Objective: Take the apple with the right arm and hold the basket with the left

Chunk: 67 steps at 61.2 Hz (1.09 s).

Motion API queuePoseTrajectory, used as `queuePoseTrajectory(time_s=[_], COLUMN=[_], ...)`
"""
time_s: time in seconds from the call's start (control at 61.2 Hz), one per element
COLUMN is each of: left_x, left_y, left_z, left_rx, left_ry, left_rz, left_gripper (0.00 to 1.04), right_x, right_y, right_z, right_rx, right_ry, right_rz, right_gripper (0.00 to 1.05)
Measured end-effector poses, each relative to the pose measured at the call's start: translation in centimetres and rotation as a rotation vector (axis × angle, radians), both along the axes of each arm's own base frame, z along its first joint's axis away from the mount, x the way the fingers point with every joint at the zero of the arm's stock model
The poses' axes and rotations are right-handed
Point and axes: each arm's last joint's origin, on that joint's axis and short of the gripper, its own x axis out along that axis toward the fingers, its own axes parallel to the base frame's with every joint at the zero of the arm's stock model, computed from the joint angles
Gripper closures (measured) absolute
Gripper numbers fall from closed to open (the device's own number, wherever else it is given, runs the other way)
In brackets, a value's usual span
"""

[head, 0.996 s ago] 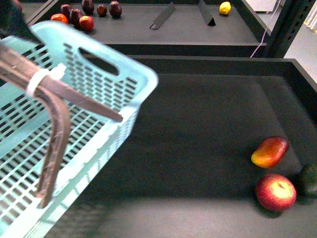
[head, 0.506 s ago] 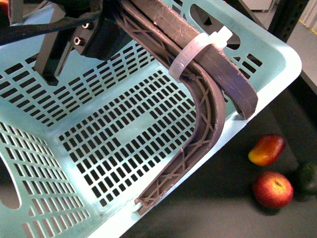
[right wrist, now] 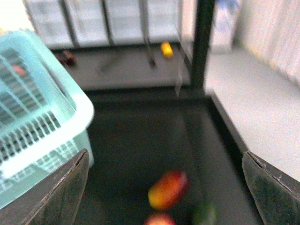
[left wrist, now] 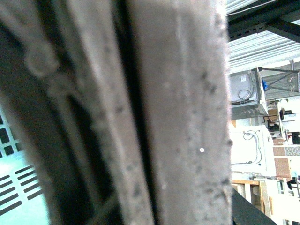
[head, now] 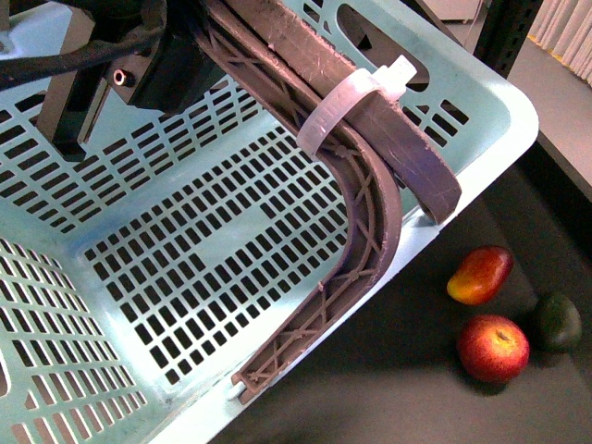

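Apple (head: 493,348) in the lower right of the front view: round and red with pale yellow flecks and a yellowish stem dimple, resting on a dark matte surface (head: 388,370). Just above it lies an elongated mango (head: 480,275), shading from red to orange-yellow. A dark green fruit (head: 558,321) sits just beside the apple, nearer the right edge. All three lie free, with no gripper touching them.

Most of the frame is filled by the basket (head: 504,106), a light turquoise plastic one tilted towards the camera, with slotted walls and floor, an oval hand cutout and rounded corners. A brown ribbed handle (head: 375,199), cross-braced on its inner face, curves from the upper left down to the lower rim, and a white zip tie (head: 347,104) rings it.

The left gripper (head: 171,69) is a black block with a cable in the upper left, right against the handle's upper end. Its wrist view shows mostly blurred brown handle – whether its fingers clasp it cannot be told.

The right wrist view is blurred. The right gripper (right wrist: 171,187) has its two fingers (right wrist: 65,192) spread wide and holding nothing, above the fruit, with the basket's corner to one side.
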Motion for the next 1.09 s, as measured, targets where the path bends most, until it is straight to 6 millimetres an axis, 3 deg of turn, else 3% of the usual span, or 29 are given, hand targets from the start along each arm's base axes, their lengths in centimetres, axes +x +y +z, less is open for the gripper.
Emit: queuePoseTrajectory(time_s=[0.065, 0.196, 0.441, 0.604, 0.882, 1.094], left_x=[0.0, 0.0, -0.1, -0.1, -0.1, -0.1], left_y=[0.0, -0.1, -0.1, -0.1, -0.1, -0.1], left_z=[0.0, 0.0, 0.0, 0.0, 0.0, 0.0], left_rx=[0.0, 0.001, 0.001, 0.002, 0.001, 0.002], left_ry=[0.0, -0.002, -0.002, -0.003, -0.002, -0.003], left_rz=[0.001, -0.002, -0.005, -0.005, -0.006, -0.005], left_gripper=[0.76, 0.76, 0.76, 0.76, 0.76, 0.76], right_x=[0.4, 2.7, 9.7, 13.6, 18.2, 20.0], right_y=[-0.2, -0.3, -0.8, -2.1, -2.1, -2.0], right_z=[0.0, -1.1, -2.6, -5.8, -10.2, -13.2], right_rx=[0.049, 0.14, 0.102, 0.037, -0.066, -0.138], right_ry=[0.285, 0.496, 0.546, 0.64, 0.788, 0.868], right_rz=[-0.16, -0.216, -0.216, -0.184, -0.08, 0.018], right_gripper=[0.09, 0.09, 0.09, 0.09, 0.09, 0.09])
